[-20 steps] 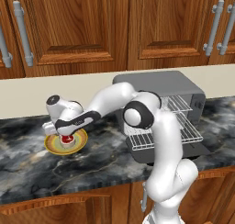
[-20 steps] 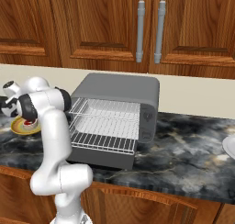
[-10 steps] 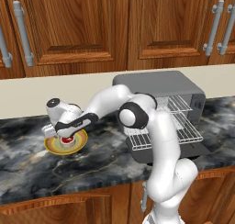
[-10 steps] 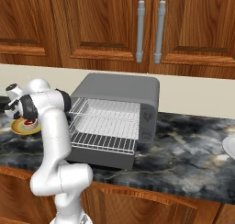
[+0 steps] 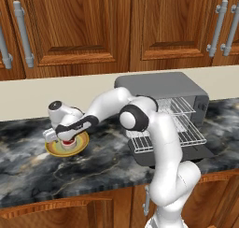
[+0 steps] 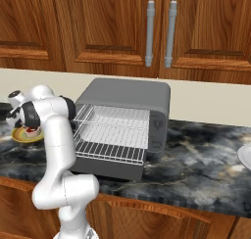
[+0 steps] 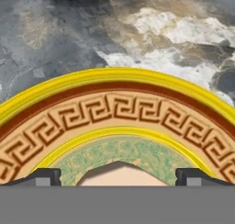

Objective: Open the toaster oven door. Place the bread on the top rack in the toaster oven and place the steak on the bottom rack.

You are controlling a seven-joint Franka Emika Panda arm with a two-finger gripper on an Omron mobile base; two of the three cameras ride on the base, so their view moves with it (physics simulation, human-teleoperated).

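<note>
The steak lies on the yellow-rimmed plate at 9 o'clock from the toaster oven, on the marble counter. The gripper has sunk lower onto the plate than a second ago, its jaws spread wide either side of the steak. The toaster oven door stays folded down, racks showing.

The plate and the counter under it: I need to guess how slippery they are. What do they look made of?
The plate looks like glazed ceramic: a glossy yellow rim and a painted key-pattern band. The counter looks like polished dark marble or granite, judging by pale veins and a soft sheen. Both are rendered, so this is only a guess.
</note>
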